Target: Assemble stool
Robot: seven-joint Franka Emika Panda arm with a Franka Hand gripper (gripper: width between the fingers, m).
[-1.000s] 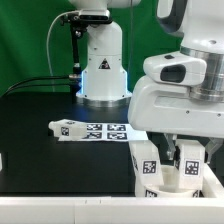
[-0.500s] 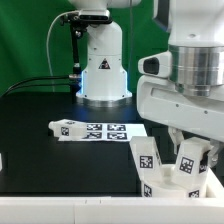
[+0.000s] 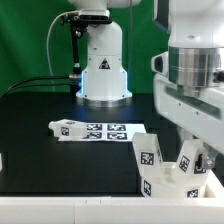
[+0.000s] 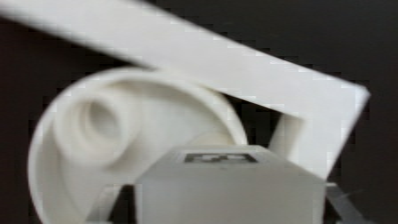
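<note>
The stool (image 3: 172, 186) is sitting at the desk's (image 3: 40, 120) near edge, on the exterior view's right, with two tagged legs pointing upward. The gripper (image 3: 180, 143) is clenched on the right-hand one of those legs. A loose leg (image 3: 65, 128) is lying just beside the marker board (image 3: 110, 131). The wrist view is showing the round seat (image 4: 125, 120) close up.
</note>
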